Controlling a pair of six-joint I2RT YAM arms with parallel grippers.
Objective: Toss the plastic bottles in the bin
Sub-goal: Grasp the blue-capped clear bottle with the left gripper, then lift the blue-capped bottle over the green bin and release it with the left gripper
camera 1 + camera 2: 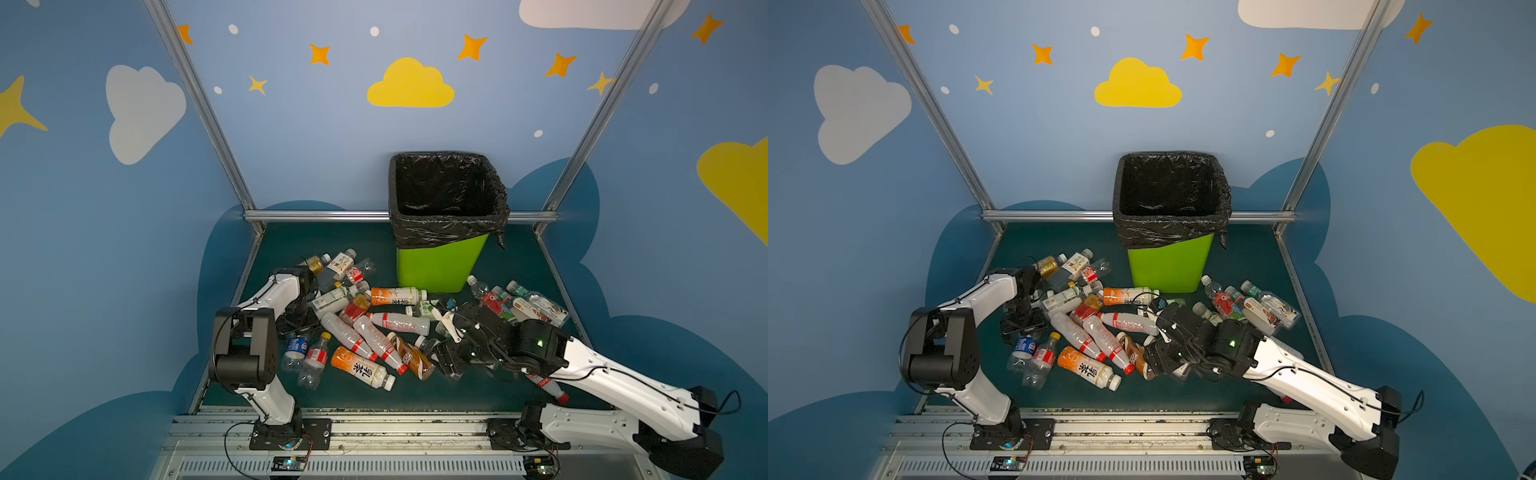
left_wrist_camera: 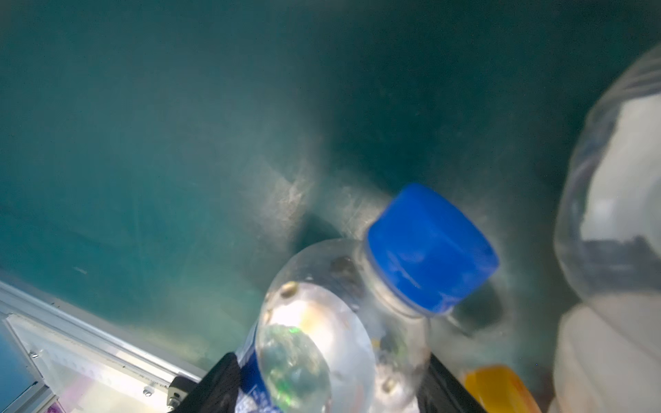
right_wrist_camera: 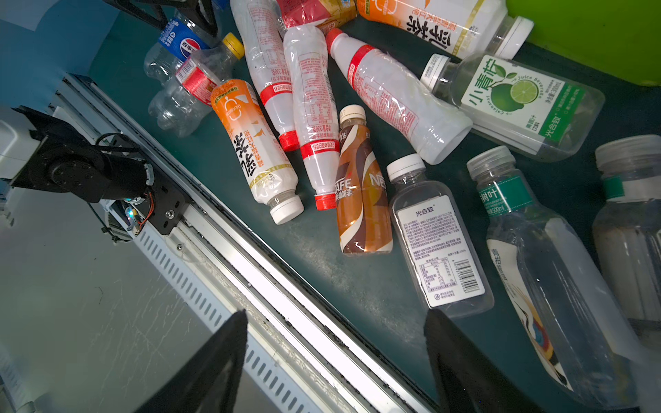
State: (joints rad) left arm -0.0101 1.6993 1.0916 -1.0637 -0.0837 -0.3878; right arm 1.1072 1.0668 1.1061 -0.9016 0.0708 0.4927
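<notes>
Several plastic bottles lie in a heap (image 1: 374, 332) on the dark green table in both top views. The lime-green bin (image 1: 440, 266) with its black bag stands behind them; nothing shows inside it. My left gripper (image 2: 332, 361) is low at the heap's left edge (image 1: 297, 326). Its black fingers are open on both sides of a clear bottle with a blue cap and blue label (image 2: 322, 339) that lies on the table (image 1: 296, 347). My right gripper (image 3: 336, 314) hangs open and empty over the heap, next to a brown coffee bottle (image 3: 361, 186).
More bottles (image 1: 519, 305) lie right of the bin, and a red-capped one (image 1: 548, 384) lies under my right arm. An aluminium rail (image 3: 250, 257) runs along the table's front edge. A yellow-capped bottle (image 2: 497, 389) and a big clear one (image 2: 615, 214) crowd my left gripper.
</notes>
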